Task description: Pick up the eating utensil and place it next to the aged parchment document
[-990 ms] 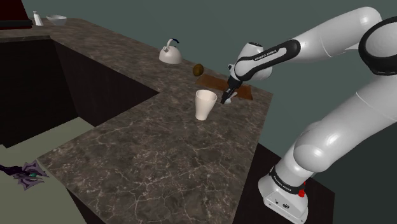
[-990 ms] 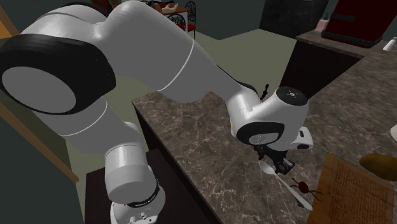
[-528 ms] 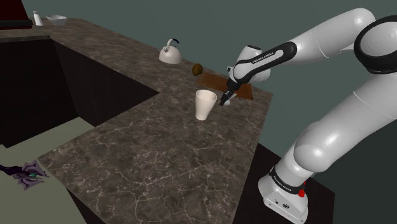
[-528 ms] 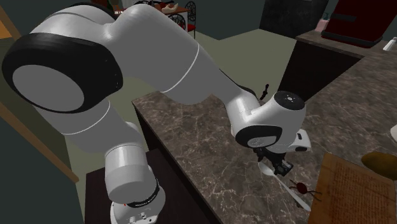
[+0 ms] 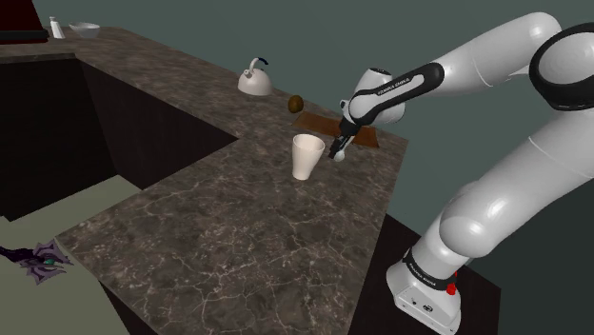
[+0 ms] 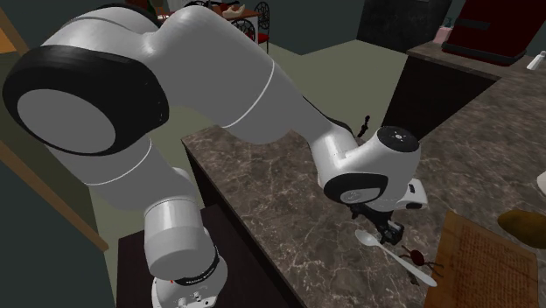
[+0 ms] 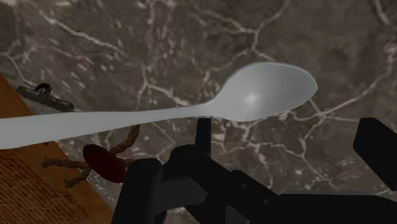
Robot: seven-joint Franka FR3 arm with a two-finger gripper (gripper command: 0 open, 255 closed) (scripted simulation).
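A pale grey spoon lies on the dark marbled counter, just under my gripper. Its bowl points away from the brown parchment sheet. The handle reaches the red wax seal at the sheet's near edge. My black fingers stand apart and touch nothing, so the spoon is free of them. In the shoulder view the gripper hovers low between the white cup and the parchment.
A white kettle and a brown rounded lump sit beyond the parchment. A bowl and a small bottle stand at the far corner. The counter edge drops off close by the gripper.
The fingers have opened and let go of the spoon. It has settled flatter on the counter beside the parchment. The arm has barely moved.
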